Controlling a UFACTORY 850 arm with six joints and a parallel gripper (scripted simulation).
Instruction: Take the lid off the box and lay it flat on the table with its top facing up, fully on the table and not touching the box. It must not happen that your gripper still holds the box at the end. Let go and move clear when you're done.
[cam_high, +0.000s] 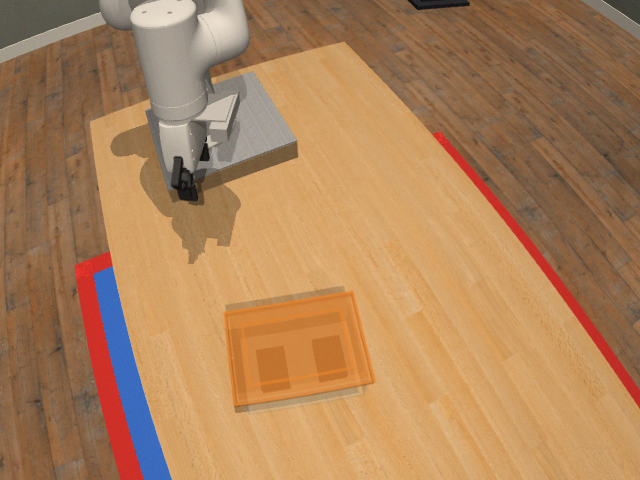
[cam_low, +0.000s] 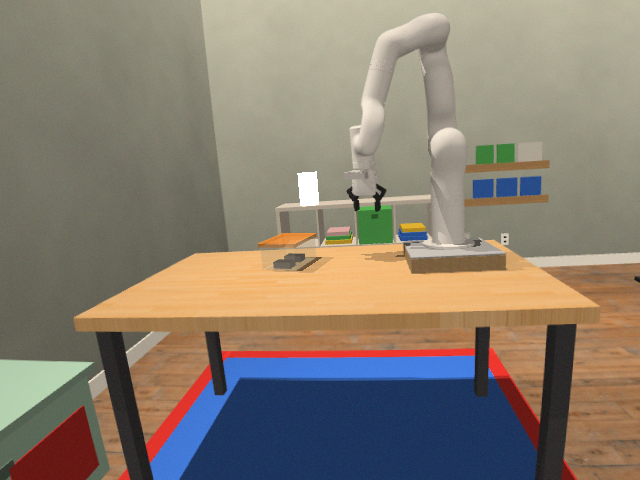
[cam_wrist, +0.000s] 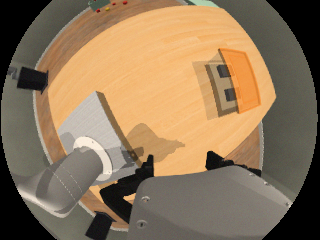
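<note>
A see-through box (cam_low: 281, 256) (cam_wrist: 216, 95) stands on the wooden table (cam_high: 413, 232) (cam_low: 361, 294) (cam_wrist: 140, 75), with two dark blocks (cam_high: 271, 365) (cam_low: 289, 260) inside. A flat orange translucent lid (cam_high: 298, 302) (cam_low: 286, 239) (cam_wrist: 241, 80) rests on top of it and covers it. My gripper (cam_high: 196, 173) (cam_low: 366, 198) (cam_wrist: 181, 162) is open and empty. It hangs high above the table near the arm's base, well away from the box and to the side of it.
The arm's grey mounting plate (cam_high: 263, 124) (cam_low: 454, 253) (cam_wrist: 90, 120) sits raised on the table's far end. A shelf with coloured boxes (cam_low: 374, 224) stands by the back wall. A green cabinet (cam_low: 31, 382) stands off the table's near left corner.
</note>
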